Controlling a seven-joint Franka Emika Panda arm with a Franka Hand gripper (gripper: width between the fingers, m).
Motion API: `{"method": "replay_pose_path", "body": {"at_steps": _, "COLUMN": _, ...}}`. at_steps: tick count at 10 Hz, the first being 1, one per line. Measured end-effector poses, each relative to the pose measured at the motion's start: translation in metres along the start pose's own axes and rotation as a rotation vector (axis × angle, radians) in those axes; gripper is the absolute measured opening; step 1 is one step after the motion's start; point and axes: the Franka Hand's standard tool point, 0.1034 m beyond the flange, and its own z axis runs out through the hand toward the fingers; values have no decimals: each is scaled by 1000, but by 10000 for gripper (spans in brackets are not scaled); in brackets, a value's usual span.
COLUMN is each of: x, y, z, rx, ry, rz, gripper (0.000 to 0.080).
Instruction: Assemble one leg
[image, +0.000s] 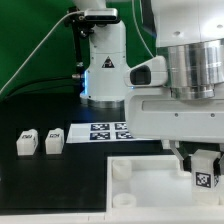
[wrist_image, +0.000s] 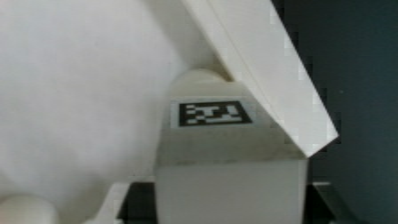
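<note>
My gripper (image: 203, 168) is shut on a white leg (image: 203, 177) with a black-and-white marker on its face. It holds the leg over the exterior view's right part of the large white tray (image: 140, 188). In the wrist view the leg (wrist_image: 222, 150) fills the space between my fingers (wrist_image: 125, 200). Its far end meets a round socket (wrist_image: 210, 76) by the tray's rim (wrist_image: 258, 60). I cannot tell whether the end sits in the socket.
Two more white legs (image: 27, 142) (image: 54, 142) stand at the exterior view's left on the black table. The marker board (image: 110, 131) lies behind the tray. Another white robot arm (image: 103, 65) rises at the back.
</note>
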Motion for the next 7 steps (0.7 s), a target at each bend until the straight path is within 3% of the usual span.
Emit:
{"method": "replay_pose_path", "body": {"at_steps": 2, "x": -4, "y": 1, "z": 0, "rx": -13, "ry": -35, "rz": 417, "gripper": 298}}
{"method": "replay_pose_path", "body": {"at_steps": 4, "x": -7, "y": -3, "z": -1, "rx": -7, "ry": -76, "rz": 795, "gripper": 298}}
{"method": "replay_pose_path", "body": {"at_steps": 7, "x": -7, "y": -5, "z": -3, "rx": -12, "ry": -81, "rz": 1044, "gripper": 298}}
